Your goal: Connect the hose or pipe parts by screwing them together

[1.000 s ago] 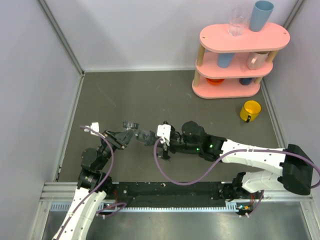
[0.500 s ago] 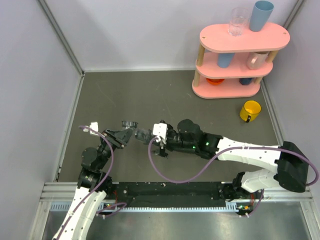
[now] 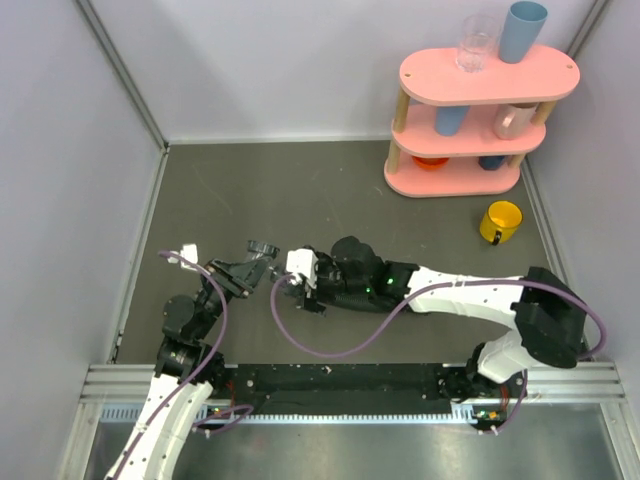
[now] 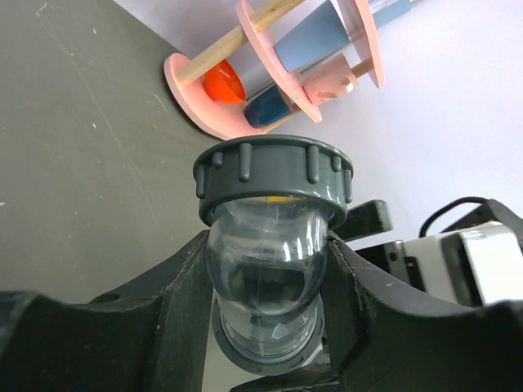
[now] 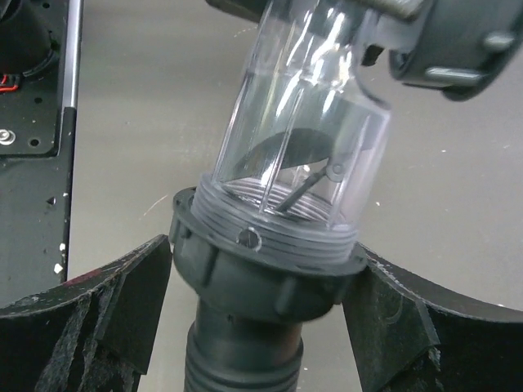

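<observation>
My left gripper is shut on a clear elbow fitting topped by a dark-grey ring nut. In the top view that fitting hangs left of centre, above the mat. The fitting's clear threaded end sits in the dark-grey ring nut of the black ribbed hose. My right gripper has a finger against each side of that nut. From above, the right gripper meets the left gripper. The rest of the hose lies hidden under the right arm.
A pink three-tier shelf with cups and glasses stands at the back right. A yellow mug sits on the mat in front of it. Purple cables loop beside both arms. Grey walls close in the left, back and right.
The right arm has reached further left, bringing the hose end up to the fitting. Its jaws have narrowed around the ring nut. The left arm has stayed still.
</observation>
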